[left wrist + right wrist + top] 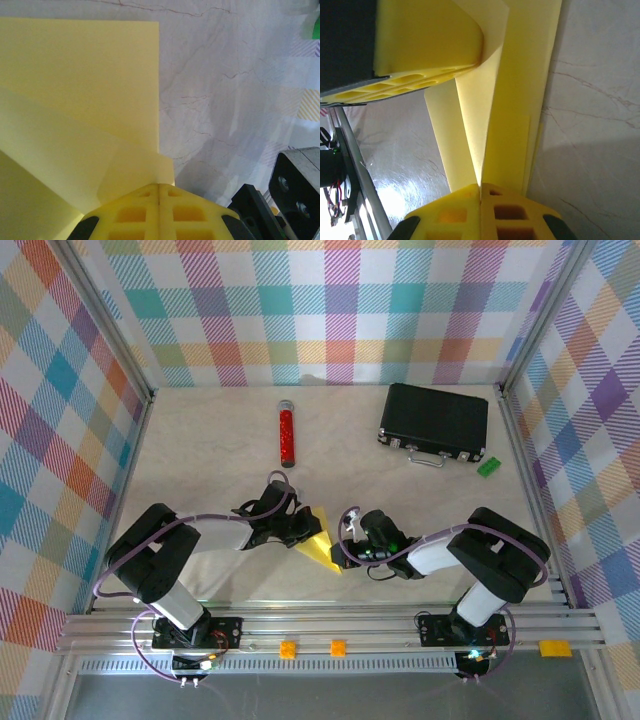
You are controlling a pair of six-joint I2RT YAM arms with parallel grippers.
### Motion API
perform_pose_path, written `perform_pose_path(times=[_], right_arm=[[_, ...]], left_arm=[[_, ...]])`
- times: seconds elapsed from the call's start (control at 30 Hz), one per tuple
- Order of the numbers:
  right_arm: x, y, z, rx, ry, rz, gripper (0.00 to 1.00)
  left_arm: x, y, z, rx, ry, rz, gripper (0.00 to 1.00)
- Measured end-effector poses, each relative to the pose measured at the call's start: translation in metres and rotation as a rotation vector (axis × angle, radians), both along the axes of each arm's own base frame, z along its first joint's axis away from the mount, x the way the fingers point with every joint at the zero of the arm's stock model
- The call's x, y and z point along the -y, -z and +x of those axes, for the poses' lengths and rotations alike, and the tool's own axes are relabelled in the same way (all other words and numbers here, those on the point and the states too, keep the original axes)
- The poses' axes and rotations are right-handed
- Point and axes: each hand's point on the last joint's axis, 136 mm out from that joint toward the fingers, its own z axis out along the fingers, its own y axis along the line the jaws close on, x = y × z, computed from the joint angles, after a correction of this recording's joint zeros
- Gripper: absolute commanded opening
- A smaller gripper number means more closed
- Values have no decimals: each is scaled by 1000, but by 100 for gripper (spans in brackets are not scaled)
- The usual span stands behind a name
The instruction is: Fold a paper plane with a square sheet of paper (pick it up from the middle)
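Note:
The square sheet of paper [322,538] is bright yellow and folded into a creased, pointed shape, its tip toward the near right. It is held just above the table between both arms. My left gripper [300,527] is shut on its left side. In the left wrist view the fingertips [159,186] press together on a folded flap of the paper [80,95]. My right gripper [347,543] is shut on the other side. The right wrist view has its tips [481,186] pinching the layered paper [520,100], with the left gripper's yellow finger [420,45] clamped at the top.
A red cylinder [286,435] lies at the back centre. A black case [434,422] sits at the back right with a small green block [490,466] beside it. Orange blocks [288,648] rest on the front rail. Plaid walls enclose three sides.

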Motion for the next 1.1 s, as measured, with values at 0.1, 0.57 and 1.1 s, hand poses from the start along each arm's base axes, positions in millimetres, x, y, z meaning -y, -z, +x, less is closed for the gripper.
perform_pose_path(times=[0.1,0.57,1.1], right_arm=[[0,0,0,-4,-1,-2,4],[1,-1,-1,-42,41,25,5],[1,-1,-1,-58,61,49,9]], left_arm=[[-2,-4,0,15,2,8,3],[-15,-24,-6,82,-41,-9,1],[-5,-2,-11,49,-43,-35,0]])
